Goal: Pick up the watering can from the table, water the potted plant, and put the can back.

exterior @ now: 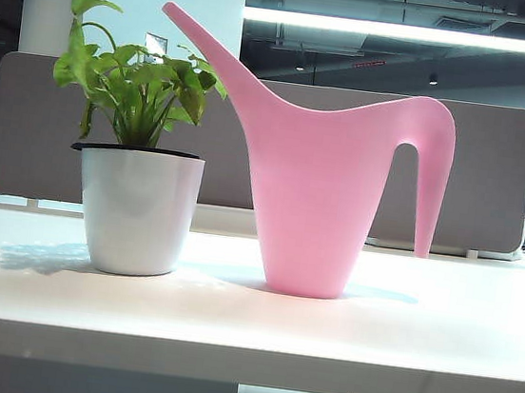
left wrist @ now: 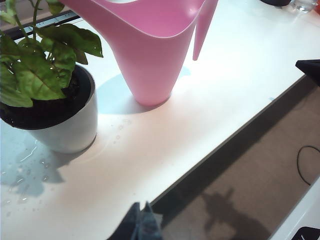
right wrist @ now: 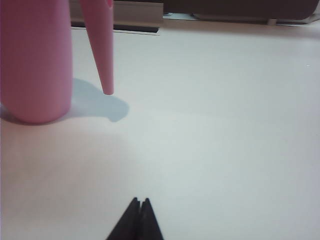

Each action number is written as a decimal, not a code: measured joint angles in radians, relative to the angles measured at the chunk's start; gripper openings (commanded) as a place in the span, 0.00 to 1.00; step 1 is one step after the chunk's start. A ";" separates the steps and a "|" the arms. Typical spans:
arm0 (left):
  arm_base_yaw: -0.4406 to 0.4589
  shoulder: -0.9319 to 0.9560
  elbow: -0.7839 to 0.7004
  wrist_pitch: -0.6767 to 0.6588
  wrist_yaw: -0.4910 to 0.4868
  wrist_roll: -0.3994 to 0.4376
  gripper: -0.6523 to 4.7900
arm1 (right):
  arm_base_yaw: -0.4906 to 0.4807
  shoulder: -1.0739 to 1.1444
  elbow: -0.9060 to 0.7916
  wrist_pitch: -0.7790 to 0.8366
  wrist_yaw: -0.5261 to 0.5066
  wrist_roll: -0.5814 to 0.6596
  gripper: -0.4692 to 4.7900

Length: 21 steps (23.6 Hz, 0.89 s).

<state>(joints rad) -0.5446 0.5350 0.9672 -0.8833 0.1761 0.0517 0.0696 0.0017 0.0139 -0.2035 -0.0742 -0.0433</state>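
— Right hand (right wrist: 140,202) is clenched on nothing, its two dark tips pressed together low over the bare white surface (right wrist: 225,125), well clear of the watering can (right wrist: 32,60).

— And the left hand (left wrist: 141,207)?

— Same story, as far as I can make out: the tips look pinched together near the front edge of the surface, though only their ends show, so I wouldn't swear to it. It holds nothing either.

— Where's the can?

— Standing upright in the middle of the surface, just beside the potted plant (exterior: 140,143) but not touching the pot. Its long spout rises over the leaves; the arched handle droops down on the far side, away from the plant, its tip hanging free above the surface.

— There are droplets around the pot.

— Yes, a small wet patch at its base. I'd guess the watering is done and the can is set back.

— How would it handle?

— Smooth, stiff plastic, probably light, heavier and sloshy if water remains. The tapered body is too wide and slick for a pinch. I'd take it at the handle's arch, close to the body, so it doesn't swing or tip forward on its narrow base.
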 measured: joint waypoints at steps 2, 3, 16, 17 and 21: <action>0.000 0.000 0.000 0.000 0.000 0.000 0.13 | 0.000 0.000 0.000 -0.002 0.023 0.000 0.10; 0.000 0.000 0.000 0.000 0.000 0.000 0.13 | 0.000 0.000 0.000 -0.003 0.028 0.000 0.10; 0.039 -0.063 -0.034 0.015 -0.004 0.002 0.13 | 0.000 0.000 0.000 -0.003 0.027 0.000 0.10; 0.059 -0.070 -0.042 0.022 -0.005 0.001 0.13 | 0.000 0.000 0.000 -0.003 0.027 0.000 0.10; 0.156 -0.105 -0.104 0.070 -0.012 -0.021 0.13 | 0.000 0.000 0.000 -0.004 0.027 0.000 0.10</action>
<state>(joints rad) -0.3885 0.4301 0.8631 -0.8131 0.1638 0.0311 0.0700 0.0017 0.0139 -0.2073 -0.0467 -0.0437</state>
